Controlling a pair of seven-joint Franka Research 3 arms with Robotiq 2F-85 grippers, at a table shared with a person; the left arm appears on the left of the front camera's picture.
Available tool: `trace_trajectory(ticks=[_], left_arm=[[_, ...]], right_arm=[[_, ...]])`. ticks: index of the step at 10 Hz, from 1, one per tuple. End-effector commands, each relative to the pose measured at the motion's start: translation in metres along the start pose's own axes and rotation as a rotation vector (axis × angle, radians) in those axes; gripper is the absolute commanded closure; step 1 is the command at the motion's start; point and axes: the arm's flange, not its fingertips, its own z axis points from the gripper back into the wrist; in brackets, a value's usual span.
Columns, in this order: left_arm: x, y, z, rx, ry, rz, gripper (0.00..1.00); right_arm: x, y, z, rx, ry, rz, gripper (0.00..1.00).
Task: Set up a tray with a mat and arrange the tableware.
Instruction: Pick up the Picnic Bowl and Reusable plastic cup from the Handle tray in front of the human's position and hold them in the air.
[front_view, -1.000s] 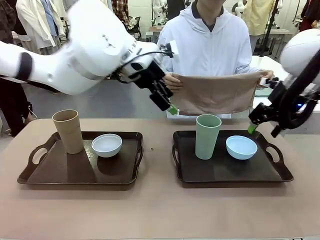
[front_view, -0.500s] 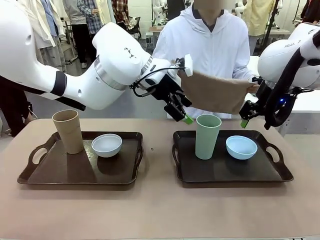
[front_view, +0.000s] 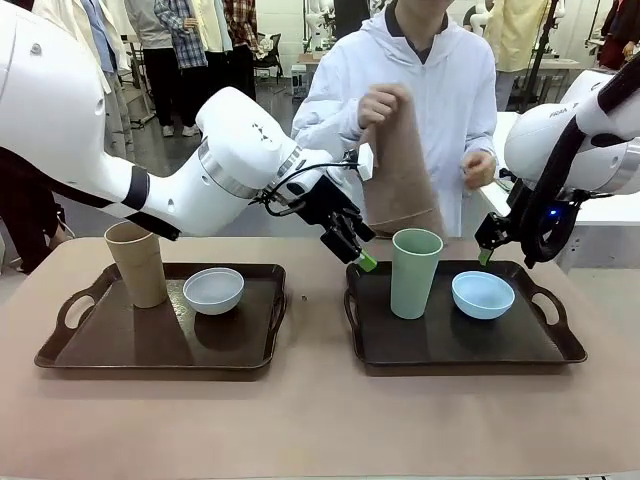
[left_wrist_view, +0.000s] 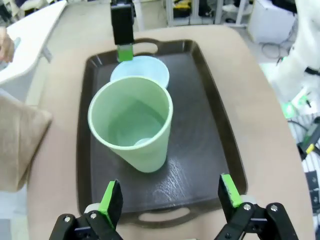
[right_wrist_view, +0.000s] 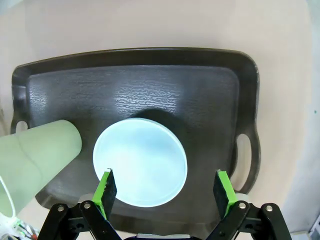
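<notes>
A person across the table holds a tan mat (front_view: 401, 170) hanging from one raised hand. The right dark tray (front_view: 560, 345) carries a pale green cup (front_view: 415, 272) and a light blue bowl (front_view: 483, 295). On the left dark tray (front_view: 70, 350) stand a tan cup (front_view: 137, 262) and a white bowl (front_view: 213, 290). My left gripper (front_view: 358, 255) hovers open just left of the green cup (left_wrist_view: 131, 125), with nothing between its fingers (left_wrist_view: 111, 200). My right gripper (front_view: 485, 252) hangs open above the blue bowl (right_wrist_view: 141, 168); it too holds nothing.
The mat's lower edge (left_wrist_view: 20, 140) hangs near the table beside the right tray (left_wrist_view: 220, 150). The green cup (right_wrist_view: 35, 160) stands close beside the bowl. Bare table lies in front of both trays. The person's other hand (front_view: 478, 168) is raised near my right arm.
The person has gathered the spread mat into one raised hand. My left gripper has dropped toward the green cup. My right gripper has shifted left and down over the blue bowl.
</notes>
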Motion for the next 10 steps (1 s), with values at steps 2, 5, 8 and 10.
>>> trace_trajectory(ticks=[2, 5, 8, 10], left_arm=[[0.002, -0.005, 0.001, -0.001, 0.021, -0.020, 0.00], [-0.001, 0.004, 0.005, -0.018, -0.018, 0.029, 0.00], [-0.023, 0.011, -0.013, -0.043, -0.052, -0.001, 0.00], [-0.035, 0.020, -0.030, -0.036, -0.096, 0.012, 0.00]], right_arm=[[-0.002, 0.003, 0.002, -0.001, 0.002, 0.009, 0.00], [-0.001, 0.000, -0.011, 0.037, 0.041, 0.037, 0.00], [-0.013, -0.008, -0.026, -0.007, 0.072, 0.011, 0.00], [-0.016, -0.012, -0.031, 0.003, 0.077, 0.000, 0.00]])
